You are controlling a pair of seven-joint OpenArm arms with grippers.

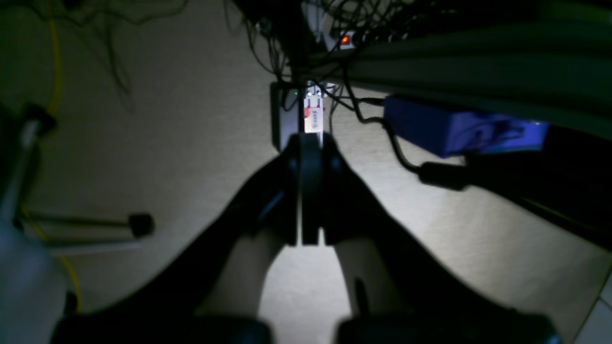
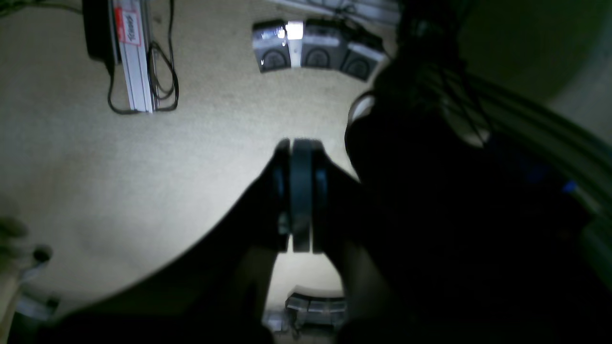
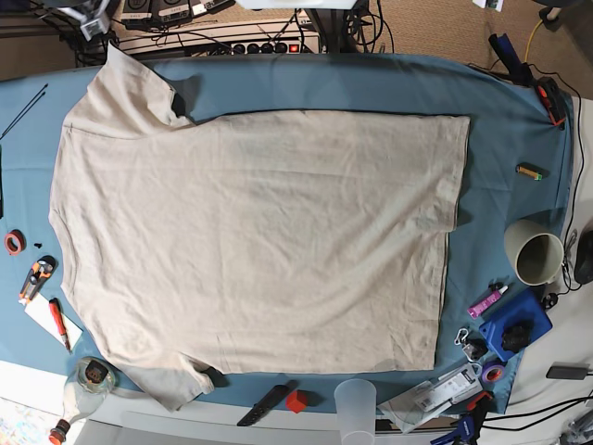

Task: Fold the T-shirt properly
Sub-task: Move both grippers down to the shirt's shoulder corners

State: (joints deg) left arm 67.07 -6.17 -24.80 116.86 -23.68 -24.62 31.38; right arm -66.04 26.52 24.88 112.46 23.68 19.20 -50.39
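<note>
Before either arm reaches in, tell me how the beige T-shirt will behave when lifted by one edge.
The T-shirt will probably go limp and drape, since it lies flat and faintly wrinkled. It likely drags across the blue table cloth rather than sliding freely. Its sleeves may flop or fold under.

We see the base view bright & evenly lit from above, sharp, w/ soft short shadows under the large beige cotton T-shirt point(image 3: 250, 232) on the blue-teal table cloth point(image 3: 500, 130). Both wrist views are dim, blurry, dark at corners w/ wide-angle bending; a pale light pool falls on the beige carpet floor point(image 1: 191, 143), fingers near-black silhouettes.
</note>
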